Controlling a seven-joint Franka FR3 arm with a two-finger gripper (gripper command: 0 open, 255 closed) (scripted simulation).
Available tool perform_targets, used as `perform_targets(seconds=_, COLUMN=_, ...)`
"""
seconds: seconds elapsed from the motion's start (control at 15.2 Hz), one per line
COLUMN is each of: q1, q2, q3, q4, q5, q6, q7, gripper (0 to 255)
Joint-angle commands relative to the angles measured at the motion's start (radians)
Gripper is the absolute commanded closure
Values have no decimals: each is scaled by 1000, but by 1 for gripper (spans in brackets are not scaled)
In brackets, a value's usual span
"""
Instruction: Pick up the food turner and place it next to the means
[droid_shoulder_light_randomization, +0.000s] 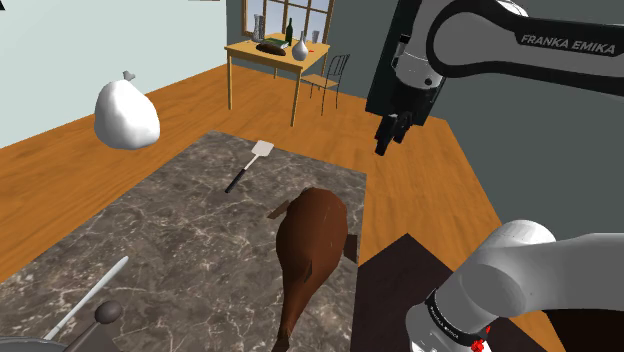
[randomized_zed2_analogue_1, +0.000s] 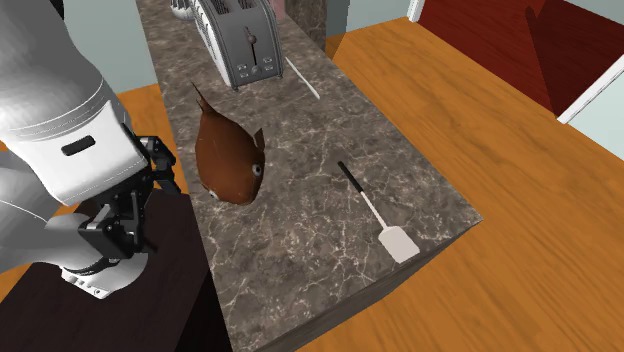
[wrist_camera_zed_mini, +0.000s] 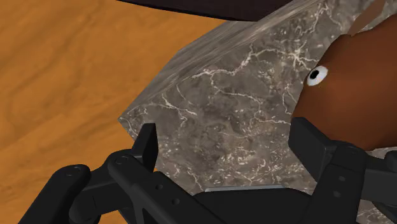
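Gripper (wrist_camera_zed_mini: 229, 149): the two black fingers stand wide apart, with nothing between them and nothing touched. In the shoulder view the gripper (droid_shoulder_light_randomization: 392, 135) hangs in the air, pointing down, above the edge of the counter on the stand's side.

Below it is a corner of the dark marbled counter (wrist_camera_zed_mini: 242, 108), with orange wood floor beside it.

Close to one finger is a brown fish (wrist_camera_zed_mini: 350, 95) with a white eye. It is cut off at the wrist view's edge, and its tail runs off the shoulder view's lower edge.

The food turner (droid_shoulder_light_randomization: 255, 158), with a white blade and thin dark handle, lies flat on the counter near its far end. It is beyond the fish and well apart from the gripper. In the second exterior view the food turner (randomized_zed2_analogue_1: 380, 215) has its blade near the counter's edge.

The toaster (randomized_zed2_analogue_1: 240, 40) is cropped at the top. A grey thing at the shoulder view's lower left is hard to make out.
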Motion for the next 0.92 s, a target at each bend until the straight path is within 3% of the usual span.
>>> perform_targets(seconds=0.0, q1=0, q2=0, q3=0, q4=0, q5=0, q6=0, q7=0, gripper=0)
perform_targets(seconds=0.46, q1=-24, q2=190, q3=158, q4=63, q5=92, q6=111, q7=332, gripper=0)
perform_targets(seconds=0.86, q1=-57, q2=407, q3=273, q4=183, q5=109, q6=199, q7=614, gripper=0)
